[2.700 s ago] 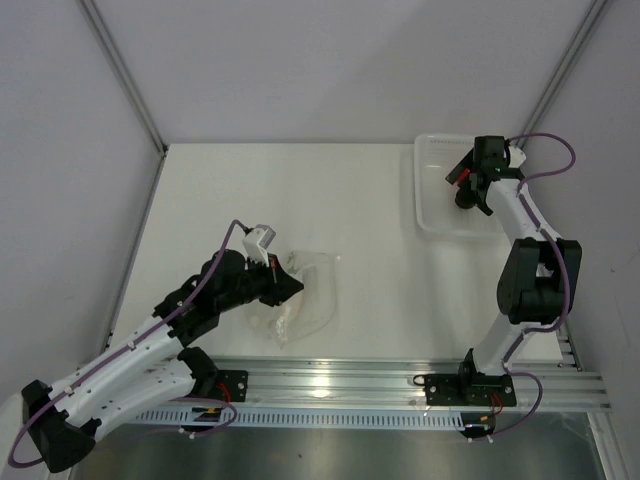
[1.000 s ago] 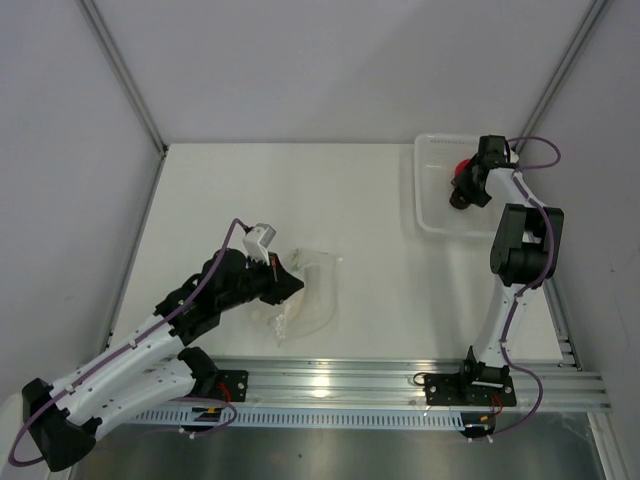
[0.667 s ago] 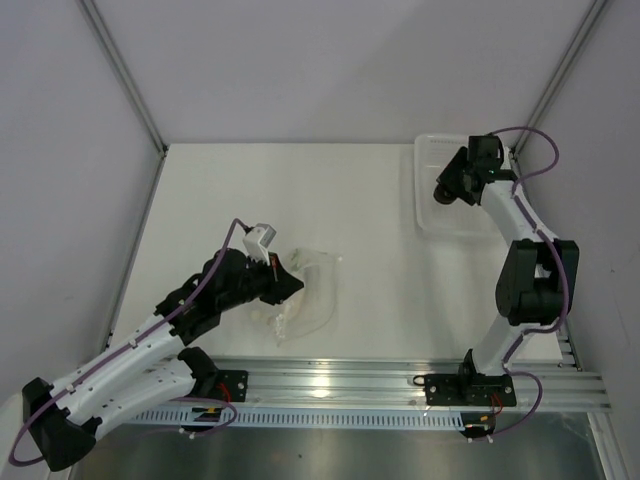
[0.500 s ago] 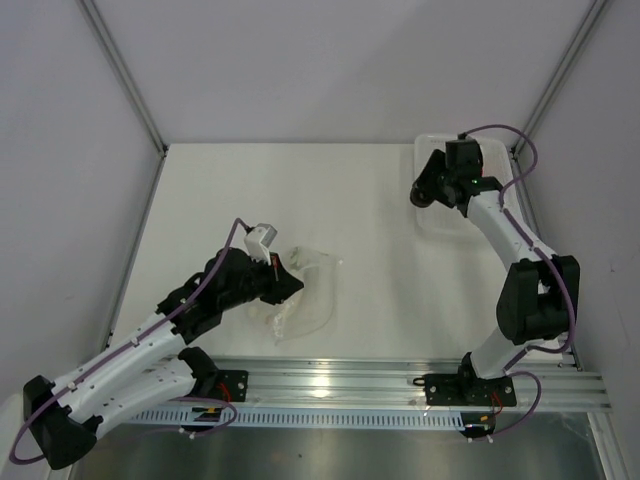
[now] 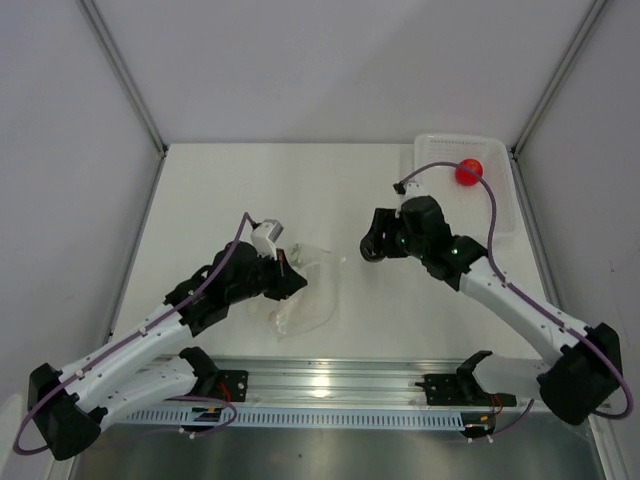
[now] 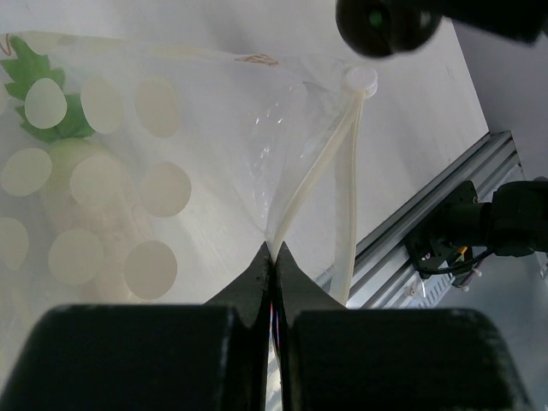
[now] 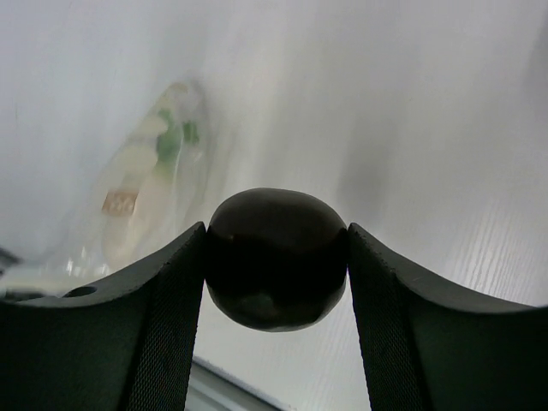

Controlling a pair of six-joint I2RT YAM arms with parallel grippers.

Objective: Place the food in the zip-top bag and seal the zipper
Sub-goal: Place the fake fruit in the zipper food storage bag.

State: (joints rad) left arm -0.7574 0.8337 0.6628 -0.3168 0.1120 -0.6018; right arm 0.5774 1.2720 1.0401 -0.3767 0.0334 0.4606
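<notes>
The clear zip-top bag [image 5: 315, 295] lies on the table with the white radish [image 6: 64, 175] with green leaves inside it. My left gripper [image 5: 293, 284] is shut on the bag's edge [image 6: 274, 248], next to the pale zipper strip [image 6: 347, 163]. My right gripper [image 5: 372, 247] is shut on the small dark ball [image 7: 276, 253] and holds it above the table, just right of the bag. The bag with the radish shows beyond it in the right wrist view [image 7: 150, 193]. The red tomato [image 5: 468, 172] sits in the white basket [image 5: 428, 205].
The white ribbed basket stands at the back right corner of the table. A metal rail [image 5: 400, 385] runs along the near edge. Grey walls close in the table on three sides.
My right arm has left the basket and swung left and nearer, carrying the dark ball to just right of the bag. The tomato stays in the basket. My left gripper still holds the bag.
</notes>
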